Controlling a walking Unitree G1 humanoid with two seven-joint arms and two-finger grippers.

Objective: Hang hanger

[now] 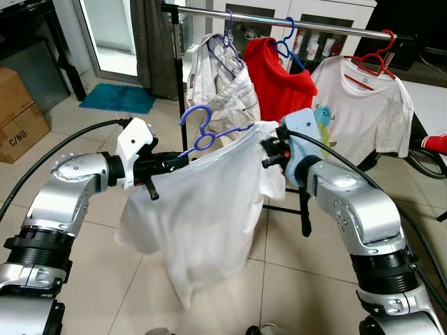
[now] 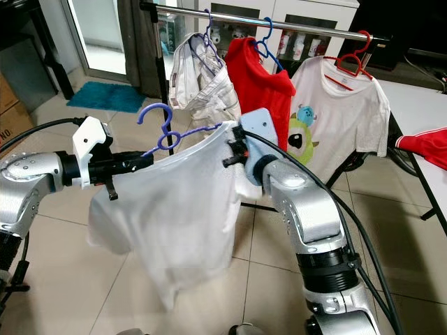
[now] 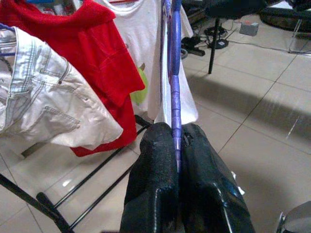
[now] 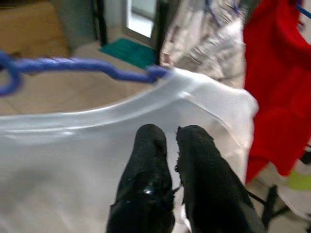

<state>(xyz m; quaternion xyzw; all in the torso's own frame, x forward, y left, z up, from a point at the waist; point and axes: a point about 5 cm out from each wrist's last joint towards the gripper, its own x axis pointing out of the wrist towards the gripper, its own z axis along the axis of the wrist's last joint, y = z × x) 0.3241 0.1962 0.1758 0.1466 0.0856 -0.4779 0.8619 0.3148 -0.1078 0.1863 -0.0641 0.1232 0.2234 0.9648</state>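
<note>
A purple hanger (image 1: 202,122) carries a white shirt (image 1: 202,209) that hangs in front of me, below and short of the metal rail (image 1: 293,17). My left gripper (image 1: 183,159) is shut on the hanger's bar; in the left wrist view the fingers (image 3: 160,160) clamp the purple bar (image 3: 175,87). My right gripper (image 1: 267,152) is at the shirt's other shoulder, where the hanger's end goes into the cloth. In the right wrist view its fingers (image 4: 150,145) lie nearly together against the white shirt (image 4: 73,160), under the hanger arm (image 4: 73,64). Whether cloth is pinched cannot be seen.
On the rail hang pale jeans (image 1: 220,84), a red shirt (image 1: 279,77) and a white cartoon T-shirt (image 1: 363,105) on a red hanger. The rack's dark upright (image 1: 178,63) stands at the left. A cardboard box (image 1: 17,115) and a teal mat (image 1: 119,98) lie far left.
</note>
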